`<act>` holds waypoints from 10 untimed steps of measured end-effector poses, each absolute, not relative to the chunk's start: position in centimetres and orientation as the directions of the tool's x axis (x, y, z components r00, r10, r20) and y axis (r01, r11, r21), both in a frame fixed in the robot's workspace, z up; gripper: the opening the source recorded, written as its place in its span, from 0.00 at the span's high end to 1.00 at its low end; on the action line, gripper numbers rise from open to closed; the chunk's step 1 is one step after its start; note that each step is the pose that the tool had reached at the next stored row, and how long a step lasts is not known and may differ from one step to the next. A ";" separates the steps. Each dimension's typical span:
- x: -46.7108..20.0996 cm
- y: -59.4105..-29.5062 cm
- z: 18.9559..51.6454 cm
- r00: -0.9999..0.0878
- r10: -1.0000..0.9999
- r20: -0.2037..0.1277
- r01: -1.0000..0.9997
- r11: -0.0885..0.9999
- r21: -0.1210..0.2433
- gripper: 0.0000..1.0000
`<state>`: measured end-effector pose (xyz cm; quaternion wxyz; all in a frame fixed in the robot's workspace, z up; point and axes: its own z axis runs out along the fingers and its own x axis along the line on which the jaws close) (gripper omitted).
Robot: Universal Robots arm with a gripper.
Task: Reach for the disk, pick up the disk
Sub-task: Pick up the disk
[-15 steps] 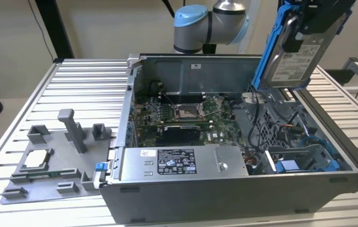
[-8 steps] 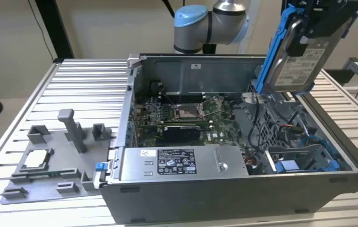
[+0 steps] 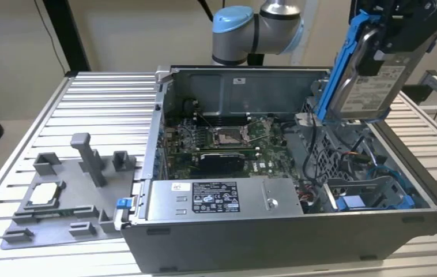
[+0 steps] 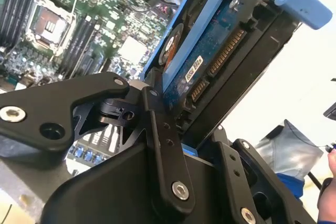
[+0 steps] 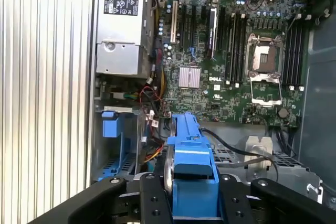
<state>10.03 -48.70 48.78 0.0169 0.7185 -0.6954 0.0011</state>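
**Slatted metal table, two loads**

Ribbed aluminium table (image 3: 95,109), slats running across, also seen in the first wrist view (image 5: 47,98). Toward the exterior view's right, resting directly on the slats: an open computer case (image 3: 280,231), side panel off, innards exposed. At the exterior view's near left, just beside the case: a flat grey fixture tray (image 3: 64,202) with upright posts.

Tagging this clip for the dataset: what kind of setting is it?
Looks like a robotics lab bench for PC disassembly. An open computer case with its motherboard exposed sits on a slatted metal table; the gripper holds the disk above it, beside a grey parts fixture.
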 end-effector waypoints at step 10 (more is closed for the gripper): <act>10.1 -50.7 48.8 0.033 -0.999 0.034 -0.999 -0.032 0.023 1.00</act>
